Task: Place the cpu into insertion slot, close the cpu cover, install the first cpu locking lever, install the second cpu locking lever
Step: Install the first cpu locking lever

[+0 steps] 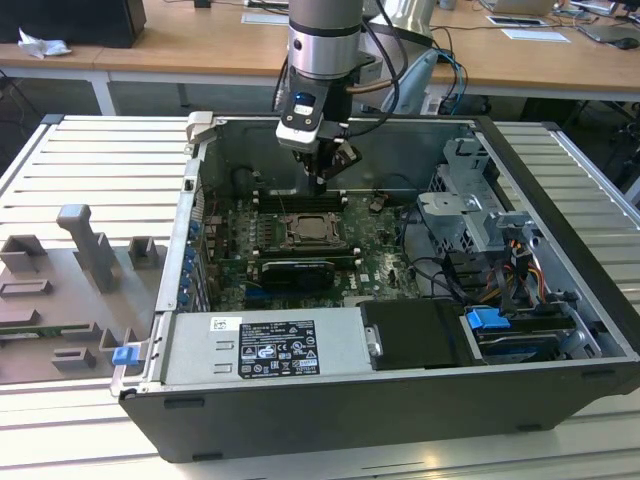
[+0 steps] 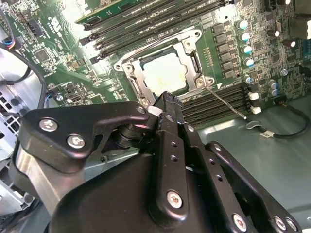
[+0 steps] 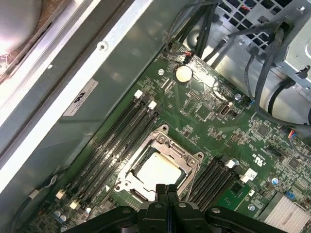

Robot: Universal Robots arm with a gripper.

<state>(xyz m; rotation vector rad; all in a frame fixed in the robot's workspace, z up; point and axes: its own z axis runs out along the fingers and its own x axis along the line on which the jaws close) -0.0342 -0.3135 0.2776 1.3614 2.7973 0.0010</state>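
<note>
I judge the first two steps done and the lever work in hand. The cpu [image 2: 165, 75] sits flat in the slot [image 2: 153, 57]. The cover [image 2: 132, 73] lies down over it, so the pale top shows through the square hole. My pincer [image 2: 163, 99] is clenched, tips pressed together, with nothing in it. It hangs just above one edge of the cover, close but, as far as I can see, not touching. In the exterior view it points straight down inside the case [image 1: 300, 430], over the board [image 1: 385, 262]. One lever [image 2: 226, 103], a thin wire, sticks out from a corner of the cover across the memory slots [image 2: 194, 112] and looks loose. Another wire [image 2: 160, 46] runs along the opposite edge of the cover, and I cannot tell if it is hooked. I think pushing a lever calls for good aim, since the wire is thin and could slip off the tips. It also calls for a push down and then sideways, to catch the wire under its tab. The case is open on top and rests on the surface [image 1: 100, 170]. In it I see the green board, a black card [image 1: 292, 272] near the slot, a silver box [image 1: 200, 350] with a label, and a metal cage [image 1: 470, 200] with cables.
</note>
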